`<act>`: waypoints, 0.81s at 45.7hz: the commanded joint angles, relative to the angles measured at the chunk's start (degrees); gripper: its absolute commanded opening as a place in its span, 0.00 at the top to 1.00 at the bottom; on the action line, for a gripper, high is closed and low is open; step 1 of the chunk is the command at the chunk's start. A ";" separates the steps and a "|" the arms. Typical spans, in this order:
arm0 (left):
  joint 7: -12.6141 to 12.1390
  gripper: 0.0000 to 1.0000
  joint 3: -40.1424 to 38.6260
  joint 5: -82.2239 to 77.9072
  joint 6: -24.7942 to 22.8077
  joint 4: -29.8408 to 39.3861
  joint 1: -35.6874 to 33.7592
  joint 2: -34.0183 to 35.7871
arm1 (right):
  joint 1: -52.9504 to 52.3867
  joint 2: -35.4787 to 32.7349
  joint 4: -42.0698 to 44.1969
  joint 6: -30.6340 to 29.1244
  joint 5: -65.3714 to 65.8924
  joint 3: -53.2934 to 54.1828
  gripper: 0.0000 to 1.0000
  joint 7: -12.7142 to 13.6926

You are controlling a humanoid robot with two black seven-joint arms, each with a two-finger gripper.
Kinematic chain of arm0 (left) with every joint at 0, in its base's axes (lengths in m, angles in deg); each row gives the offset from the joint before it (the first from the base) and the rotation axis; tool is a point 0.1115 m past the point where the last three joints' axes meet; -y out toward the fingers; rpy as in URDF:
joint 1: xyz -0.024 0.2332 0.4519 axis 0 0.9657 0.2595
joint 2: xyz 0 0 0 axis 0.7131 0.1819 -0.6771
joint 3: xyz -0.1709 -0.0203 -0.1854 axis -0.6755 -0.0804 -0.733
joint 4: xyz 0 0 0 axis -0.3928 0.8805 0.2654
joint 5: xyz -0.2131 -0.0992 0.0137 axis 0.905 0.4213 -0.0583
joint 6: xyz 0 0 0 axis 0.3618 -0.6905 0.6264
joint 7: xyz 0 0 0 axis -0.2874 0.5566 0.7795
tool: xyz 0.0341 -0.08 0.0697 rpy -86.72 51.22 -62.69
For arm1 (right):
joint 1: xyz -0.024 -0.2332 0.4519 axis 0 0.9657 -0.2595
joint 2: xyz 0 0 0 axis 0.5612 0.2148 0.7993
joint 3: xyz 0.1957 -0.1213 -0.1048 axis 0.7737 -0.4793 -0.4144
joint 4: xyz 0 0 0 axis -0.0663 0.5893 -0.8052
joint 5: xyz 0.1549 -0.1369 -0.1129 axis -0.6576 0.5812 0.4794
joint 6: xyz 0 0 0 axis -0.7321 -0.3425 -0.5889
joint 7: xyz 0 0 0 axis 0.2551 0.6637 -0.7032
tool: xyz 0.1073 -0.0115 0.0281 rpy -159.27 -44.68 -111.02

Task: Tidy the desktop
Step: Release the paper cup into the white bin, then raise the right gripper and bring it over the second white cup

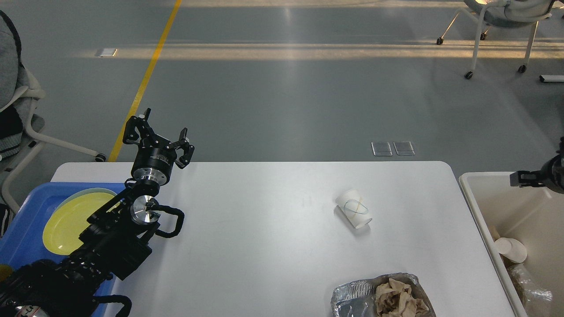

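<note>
Desktop (264,246): broad white tabletop, matte, rounded corners, filling the lower middle of my view between the blue tray (22,246) on my left and the cream bin (484,220) on my right. Rigid, fixed, nothing to grasp on it; what needs gripping is the litter on it

Paper cup (354,214) lies on its side right of centre, white with a thin looped mark. Judged light, thin-walled, easily crushed, free to roll. Best pinch is across the body near the rim, gentle squeeze

Foil container (352,297) at the near edge holds crumpled brown paper (398,299). Judged light, floppy, sharp-edged; take it by the rim

Another cup (511,249) lies in the bin. Yellow plate (70,220) sits in the tray

Left gripper (154,136): fingers spread apart, empty, raised by the far left corner. Right gripper (531,178): only partly in frame over the bin; cannot tell whether its fingers are apart or together
</note>
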 commanded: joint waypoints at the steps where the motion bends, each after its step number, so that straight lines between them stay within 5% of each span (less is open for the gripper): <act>1: 0.00 0.00 0.00 0.00 0.04 0.00 -0.03 0.01 | -9.89 -2.76 -10.43 -1.71 -0.78 0.12 0.00 -0.08; 17: 0.00 0.00 0.00 0.00 0.04 0.00 -0.02 0.01 | -43.56 -6.02 -39.98 -15.94 -2.79 0.74 0.00 -0.26; 27: 0.00 0.00 0.00 0.00 0.04 0.00 -0.03 0.01 | -58.33 -5.58 -42.27 -31.41 -9.48 3.99 0.00 -0.26; 37: 0.00 0.00 0.00 0.00 -0.05 0.00 -0.02 0.01 | -67.74 -5.84 -42.36 -31.76 -9.57 12.42 0.00 -0.26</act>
